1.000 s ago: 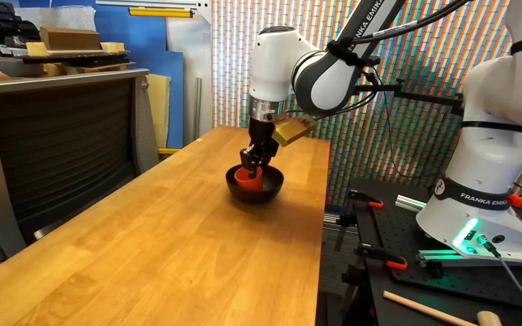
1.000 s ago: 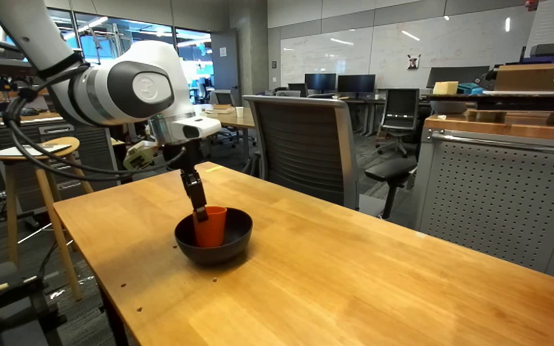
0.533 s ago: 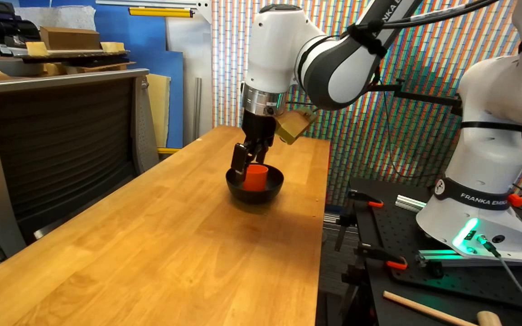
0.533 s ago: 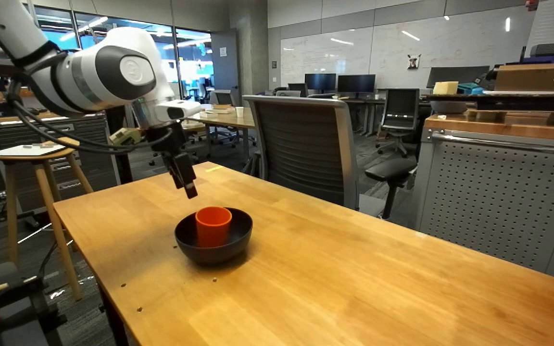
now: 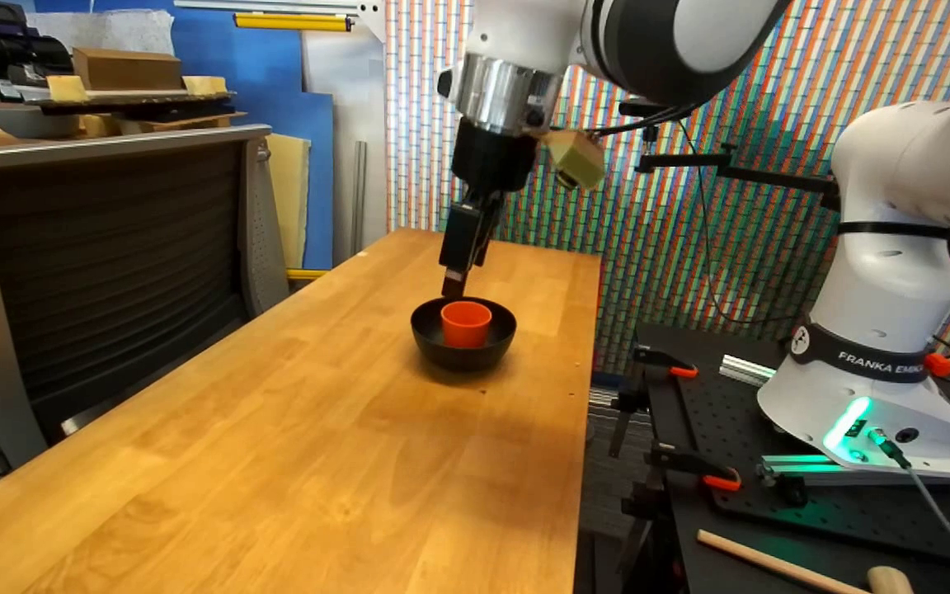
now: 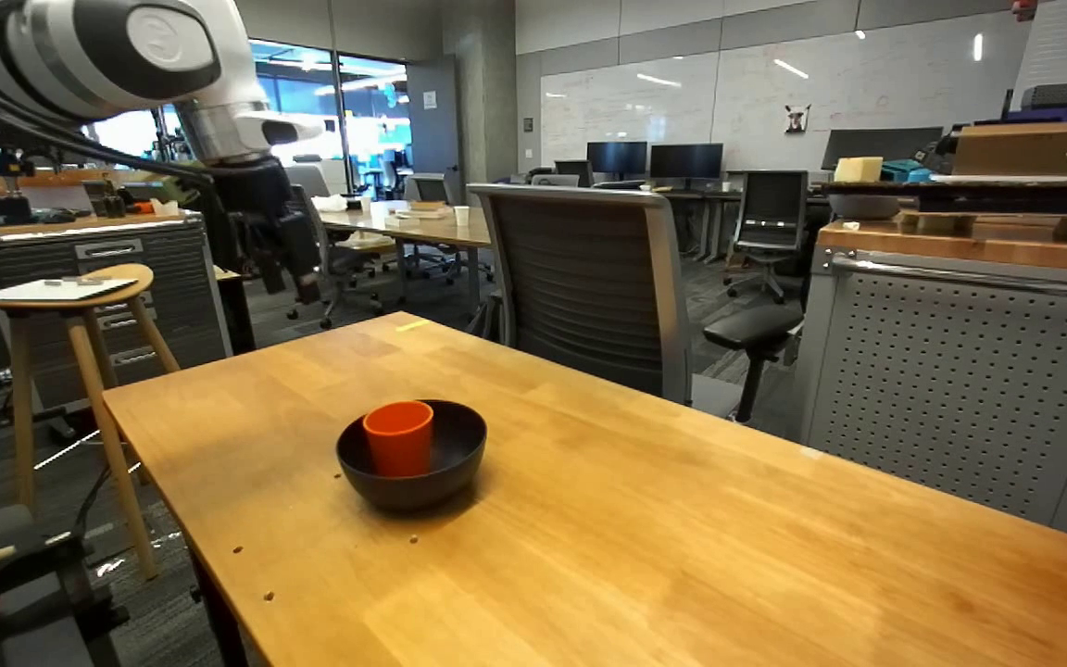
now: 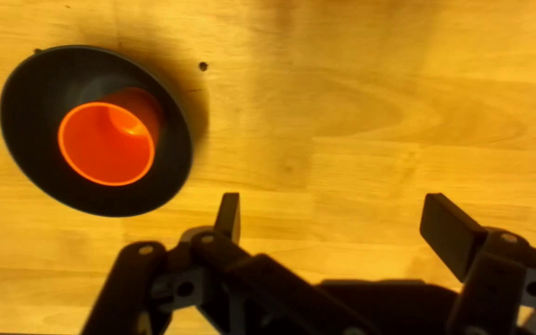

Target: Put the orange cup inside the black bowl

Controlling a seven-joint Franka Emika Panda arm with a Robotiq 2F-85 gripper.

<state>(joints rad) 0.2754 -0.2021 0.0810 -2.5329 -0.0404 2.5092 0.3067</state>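
Observation:
The orange cup stands mouth up inside the black bowl, which rests on the wooden table; both exterior views show this. In the wrist view the cup sits within the bowl at the upper left, its inside visible and bare. My gripper is open, fingers wide apart with only tabletop seen between them. Seen from an exterior view, the gripper hangs above and apart from cup and bowl.
The wooden table has a long edge facing the robot's black mounting table. A dark office chair stands close against the opposite long edge. A wooden stool is off one end.
A second ago the fingers were at the cup in the bowl. They have since spread and let it go, and the gripper has risen and drawn away. The cup has shifted slightly inside the bowl.

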